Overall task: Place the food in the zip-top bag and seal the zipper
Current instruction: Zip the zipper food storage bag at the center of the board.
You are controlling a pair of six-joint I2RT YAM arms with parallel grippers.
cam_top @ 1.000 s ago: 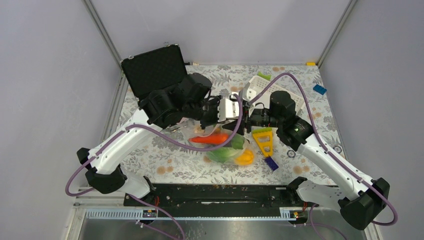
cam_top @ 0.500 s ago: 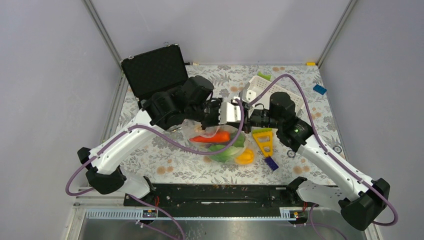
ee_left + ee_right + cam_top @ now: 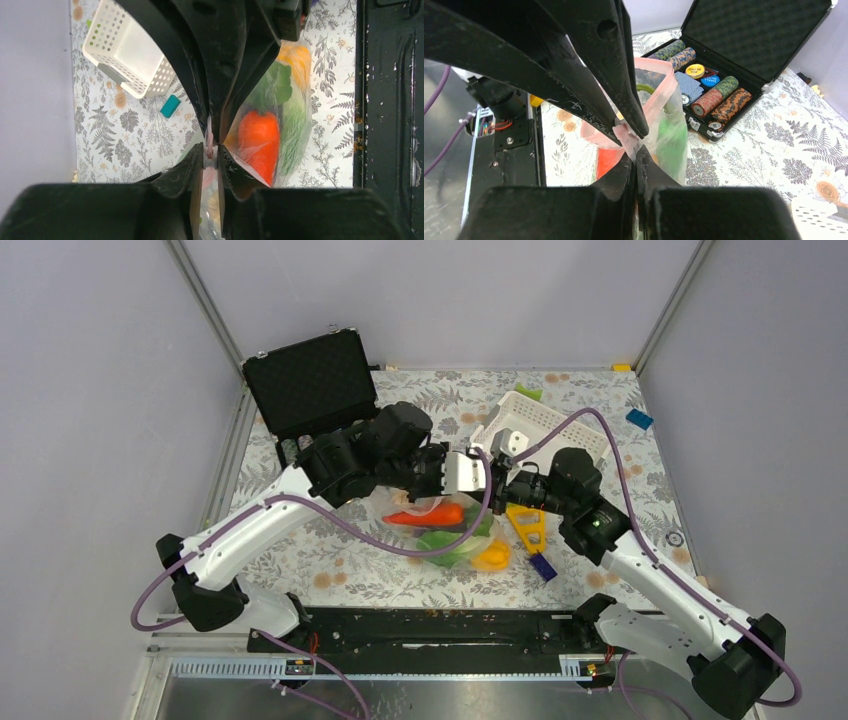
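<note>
On the fern-print table (image 3: 330,570), pale grey walls (image 3: 100,390), zip-top bag (image 3: 445,535), black case (image 3: 310,380)

Robot test cell in a lab, plain pale grey wall panels (image 3: 90,390), bare aluminium corner posts (image 3: 205,300), white-and-black left arm (image 3: 250,530) and right arm (image 3: 660,575) bolted to a black base rail (image 3: 440,625), purple cables (image 3: 340,525) looped along them, fern-print tablecloth (image 3: 370,575) as the work surface.
</note>
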